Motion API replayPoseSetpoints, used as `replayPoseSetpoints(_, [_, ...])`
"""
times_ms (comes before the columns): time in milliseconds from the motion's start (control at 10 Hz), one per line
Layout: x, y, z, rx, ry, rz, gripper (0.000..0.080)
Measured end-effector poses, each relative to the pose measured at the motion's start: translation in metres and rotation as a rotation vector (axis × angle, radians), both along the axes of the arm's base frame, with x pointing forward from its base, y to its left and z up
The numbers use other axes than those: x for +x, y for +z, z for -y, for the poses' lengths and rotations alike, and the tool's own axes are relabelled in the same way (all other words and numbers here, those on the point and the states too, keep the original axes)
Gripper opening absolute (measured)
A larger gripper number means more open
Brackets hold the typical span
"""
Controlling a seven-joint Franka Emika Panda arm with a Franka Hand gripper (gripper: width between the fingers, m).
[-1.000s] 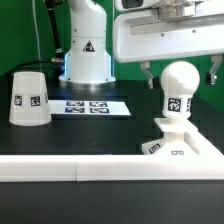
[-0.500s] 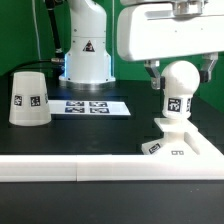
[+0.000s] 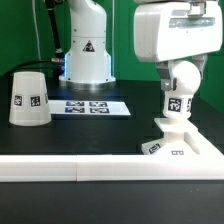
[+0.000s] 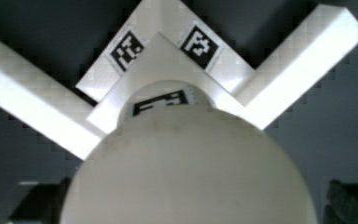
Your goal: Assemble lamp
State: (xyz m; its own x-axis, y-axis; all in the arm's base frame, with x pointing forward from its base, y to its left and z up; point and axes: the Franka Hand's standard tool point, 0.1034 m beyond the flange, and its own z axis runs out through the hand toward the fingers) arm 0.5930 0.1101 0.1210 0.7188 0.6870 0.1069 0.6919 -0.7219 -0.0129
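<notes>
While the bulky white claw (image 3: 183,76) straddles the smooth white plastic ball-shaped bulb (image 3: 178,97), it does not pinch but merely flanks it. That bulb stands upright on the flat angular white base block (image 3: 188,143), toward the exterior view's right. In the wrist view it looms blurred, covering much of the base.

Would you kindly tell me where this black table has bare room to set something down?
Freest: the black table strip between the marker board, the white tapered shade, the white angular base and the white front rail. Crowded: the exterior view's right, where the gripper straddles the ball-shaped white bulb standing on that base.
</notes>
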Motion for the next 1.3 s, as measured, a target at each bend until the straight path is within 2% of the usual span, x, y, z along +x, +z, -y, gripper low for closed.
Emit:
replayPoseSetpoints(300, [0.003,0.0008,0.0011,-0.024,0.2,0.017,0.0698])
replayPoseSetpoints(800, [0.005,-0.0003,0.0066,-0.037,0.368,0.03,0.0698])
replayPoseSetpoints(900, [0.0051,-0.0004,0.0067,-0.037,0.366,0.03,0.0574])
replayPoseSetpoints(1300, [0.0052,-0.0005,0.0073,-0.034,0.328,0.028,0.0578])
